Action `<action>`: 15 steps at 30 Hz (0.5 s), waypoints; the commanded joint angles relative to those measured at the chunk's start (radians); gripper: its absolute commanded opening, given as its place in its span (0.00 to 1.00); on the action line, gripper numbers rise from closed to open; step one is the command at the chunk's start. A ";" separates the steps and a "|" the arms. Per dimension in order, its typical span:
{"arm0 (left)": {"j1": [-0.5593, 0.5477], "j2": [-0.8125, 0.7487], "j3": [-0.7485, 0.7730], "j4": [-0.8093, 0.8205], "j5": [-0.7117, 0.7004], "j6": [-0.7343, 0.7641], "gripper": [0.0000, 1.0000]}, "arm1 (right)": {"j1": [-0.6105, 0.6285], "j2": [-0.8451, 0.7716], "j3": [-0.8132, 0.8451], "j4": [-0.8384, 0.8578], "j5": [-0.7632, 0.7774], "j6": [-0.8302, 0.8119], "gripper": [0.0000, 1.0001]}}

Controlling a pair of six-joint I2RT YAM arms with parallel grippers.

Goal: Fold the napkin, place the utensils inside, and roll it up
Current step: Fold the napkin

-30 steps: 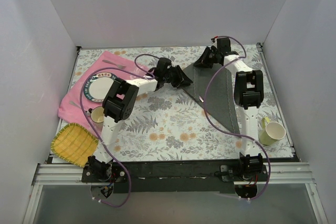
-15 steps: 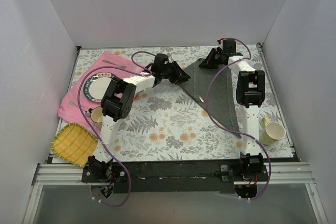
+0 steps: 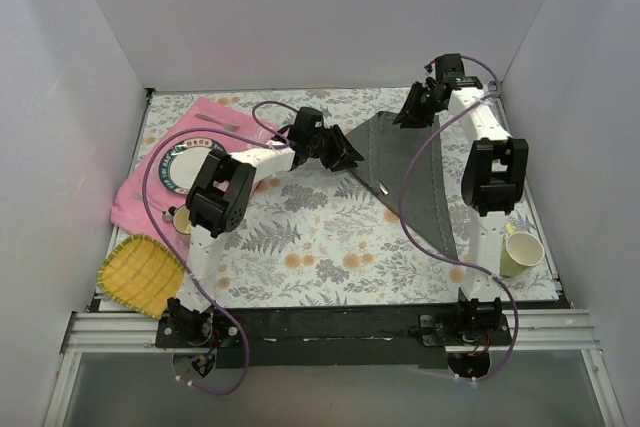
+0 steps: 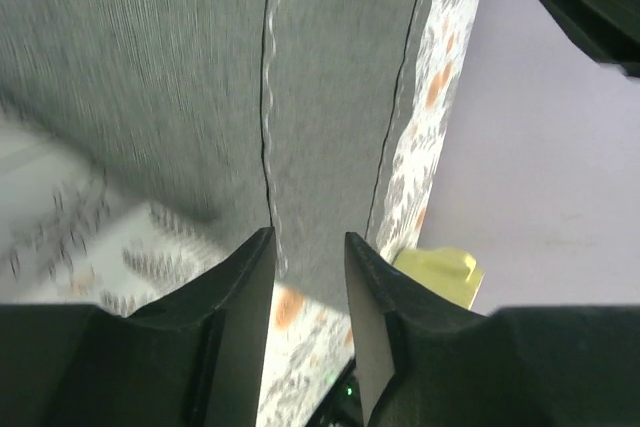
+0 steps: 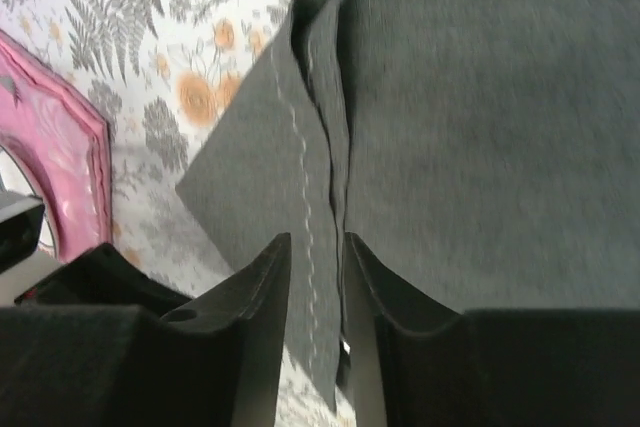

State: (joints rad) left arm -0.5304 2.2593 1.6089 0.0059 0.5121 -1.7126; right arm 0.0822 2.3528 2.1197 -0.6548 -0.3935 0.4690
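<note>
Left gripper point(image 4: 308, 237) and right gripper point(image 5: 316, 239) are seen narrowly parted, nothing pinched; the upper-centre napkin point(image 3: 415, 177) fold could be dragged open by snagging.

The napkin point(image 3: 410, 172) is dark charcoal grey with a paler, wavy stitched hem. The table point(image 3: 320, 237) under it is white, printed with grey ferns and orange flowers. Left of the napkin, the placemat point(image 3: 135, 192) is pink, the plate point(image 3: 178, 169) is white with a dark ring, and the woven basket point(image 3: 142, 274) is yellow. Right of the napkin, the cup point(image 3: 520, 254) is pale yellow-green.
</note>
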 commanded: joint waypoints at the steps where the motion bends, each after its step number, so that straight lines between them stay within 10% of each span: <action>1: -0.023 -0.210 -0.076 -0.121 -0.018 0.109 0.36 | -0.006 -0.283 -0.217 -0.255 0.117 -0.139 0.39; 15: -0.037 -0.760 -0.341 -0.454 -0.098 0.311 0.57 | -0.006 -1.179 -1.139 -0.166 0.267 0.090 0.52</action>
State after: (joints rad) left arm -0.5690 1.6146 1.3418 -0.3313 0.4500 -1.4559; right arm 0.0788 1.3514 1.0950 -0.8734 -0.1921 0.4015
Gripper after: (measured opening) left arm 0.550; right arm 0.493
